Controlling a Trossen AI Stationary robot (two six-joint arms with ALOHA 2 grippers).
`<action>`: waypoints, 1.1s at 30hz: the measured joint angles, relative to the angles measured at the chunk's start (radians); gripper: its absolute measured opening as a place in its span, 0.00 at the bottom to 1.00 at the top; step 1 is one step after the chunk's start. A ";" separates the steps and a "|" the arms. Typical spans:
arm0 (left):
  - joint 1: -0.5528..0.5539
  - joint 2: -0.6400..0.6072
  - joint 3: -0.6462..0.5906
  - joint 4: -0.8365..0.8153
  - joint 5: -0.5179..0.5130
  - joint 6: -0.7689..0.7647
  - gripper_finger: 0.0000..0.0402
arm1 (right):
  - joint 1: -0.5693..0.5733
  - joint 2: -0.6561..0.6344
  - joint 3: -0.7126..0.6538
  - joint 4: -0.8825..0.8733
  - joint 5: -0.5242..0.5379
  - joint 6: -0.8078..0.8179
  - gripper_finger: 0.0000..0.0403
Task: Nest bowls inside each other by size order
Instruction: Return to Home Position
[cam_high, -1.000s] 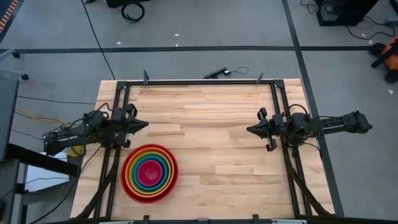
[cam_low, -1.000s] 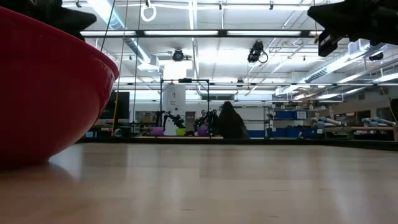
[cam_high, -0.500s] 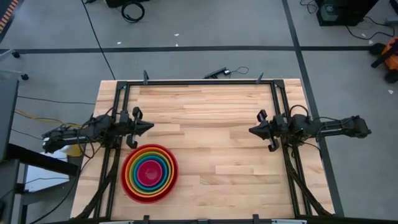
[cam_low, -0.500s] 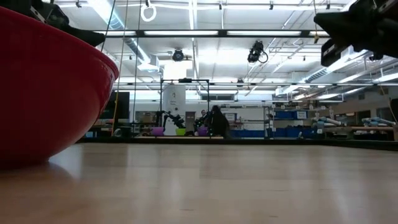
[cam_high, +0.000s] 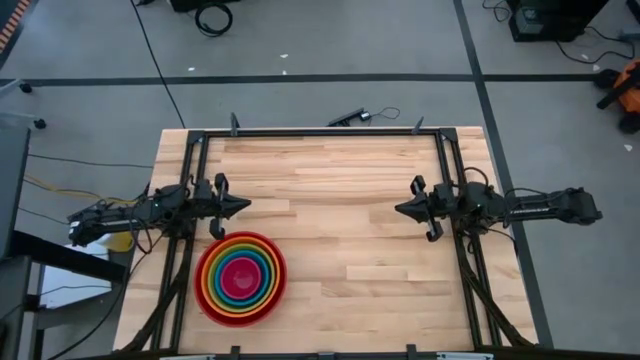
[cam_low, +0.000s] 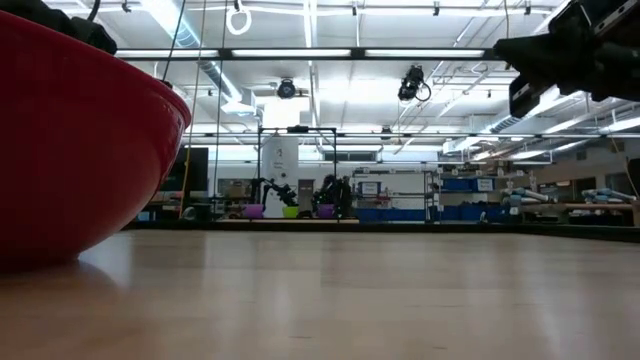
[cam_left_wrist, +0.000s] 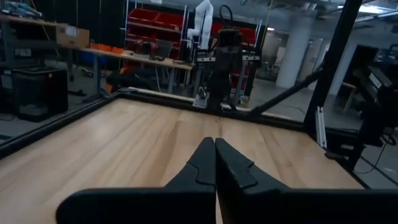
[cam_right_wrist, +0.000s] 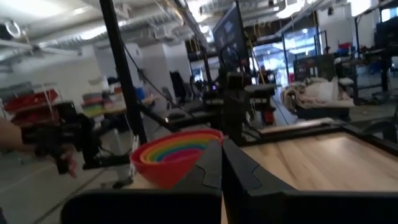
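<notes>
The bowls sit nested in one stack near the table's front left: the red bowl (cam_high: 240, 278) outermost, then orange (cam_high: 240, 262), yellow, lime green, blue and the magenta-pink one (cam_high: 240, 279) in the middle. The red bowl's wall (cam_low: 70, 150) fills the low view's left, and the stack shows in the right wrist view (cam_right_wrist: 177, 152). My left gripper (cam_high: 244, 205) is shut and empty, just beyond the stack's far rim. My right gripper (cam_high: 399, 209) is shut and empty at the table's right, above the wood.
A black metal frame (cam_high: 320, 132) runs along the table's far edge and down both sides. Bare wood (cam_high: 350, 240) lies between the two grippers and right of the stack. The other arm shows far off in each wrist view (cam_left_wrist: 217, 62).
My left gripper has moved a little toward the table's right and near edge, closer to the stack's far rim. My right gripper has dipped slightly at the table's right side. The bowls have stayed where they were.
</notes>
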 joint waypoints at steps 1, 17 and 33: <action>0.000 0.000 0.000 -0.001 0.000 0.000 0.00 | -0.001 0.011 0.000 -0.001 -0.003 -0.007 0.01; 0.000 -0.001 -0.001 0.011 0.046 0.001 0.00 | -0.069 0.015 0.000 0.037 -0.110 0.036 0.01; -0.003 -0.018 0.043 0.019 0.053 0.026 0.00 | -0.040 -0.240 0.115 -0.347 -0.161 -0.002 0.00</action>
